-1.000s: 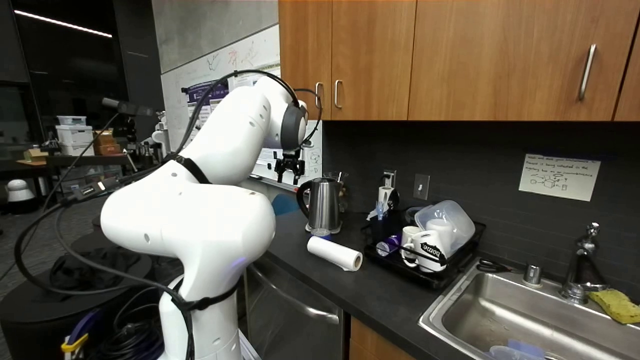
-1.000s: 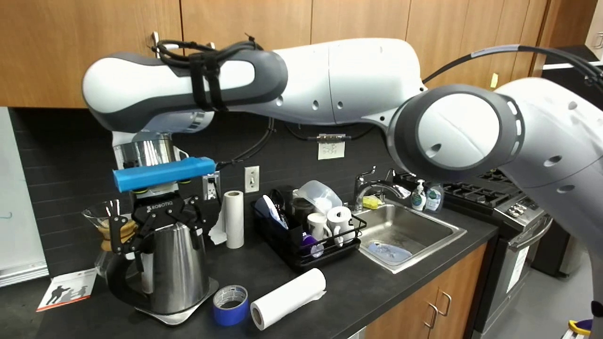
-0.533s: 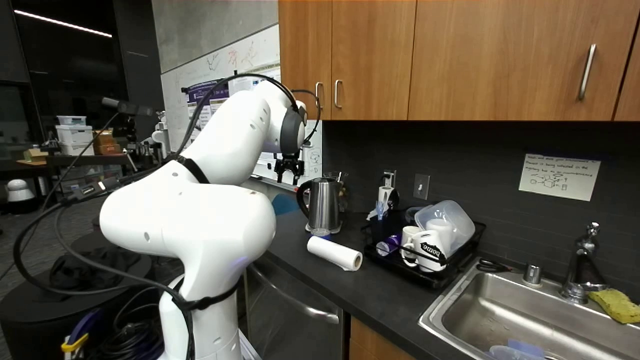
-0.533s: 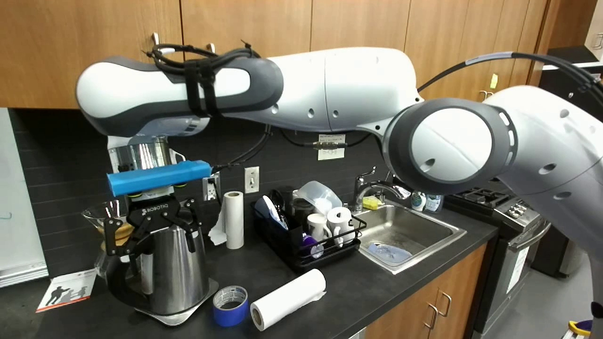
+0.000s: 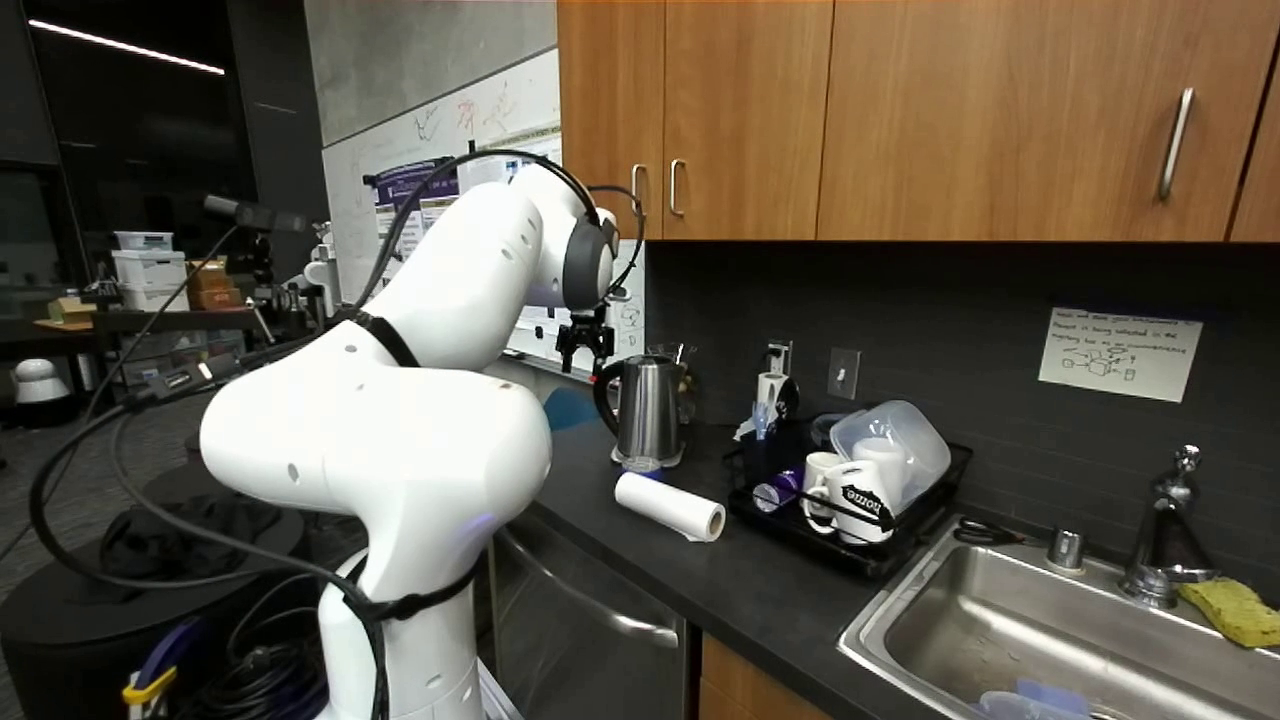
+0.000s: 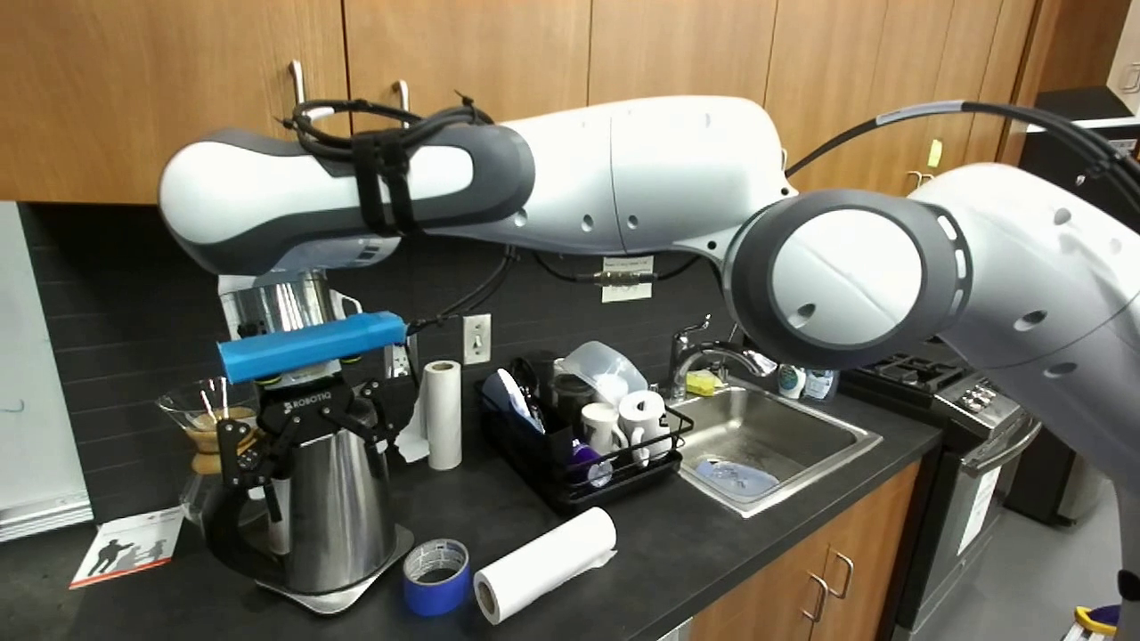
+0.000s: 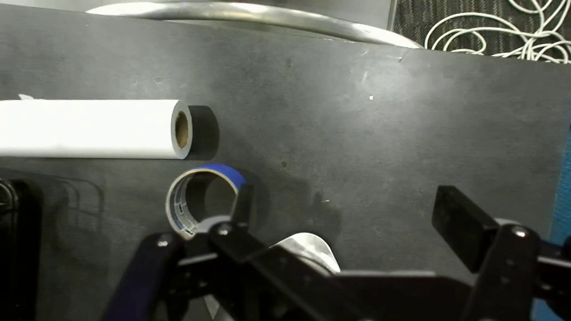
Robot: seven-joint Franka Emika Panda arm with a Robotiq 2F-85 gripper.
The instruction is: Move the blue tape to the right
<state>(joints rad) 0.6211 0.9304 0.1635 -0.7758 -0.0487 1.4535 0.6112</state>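
Note:
The blue tape point(image 6: 436, 598) is a roll lying flat on the dark counter, between the kettle and a white paper roll. It also shows in an exterior view point(image 5: 641, 467), partly behind the paper roll, and in the wrist view point(image 7: 226, 172). My gripper point(image 6: 316, 463) is open and empty, in the air above counter level and in front of the kettle in that view. In the wrist view, my gripper point(image 7: 348, 209) has its fingers wide apart, with bare counter seen between them. The left finger point(image 7: 243, 203) overlaps the tape's edge from above; no contact shows.
The steel kettle point(image 6: 343, 516) stands on its base left of the tape. The white paper roll point(image 6: 548, 565) lies right of it, but left of it in the wrist view point(image 7: 89, 129). A black dish rack point(image 6: 570, 503), upright paper roll point(image 6: 443, 414) and sink point(image 6: 775, 414) are farther off.
The arm has come down a little over the last second, and the gripper has shifted slightly right over the last half second. The gripper stays open. The tape has not moved.

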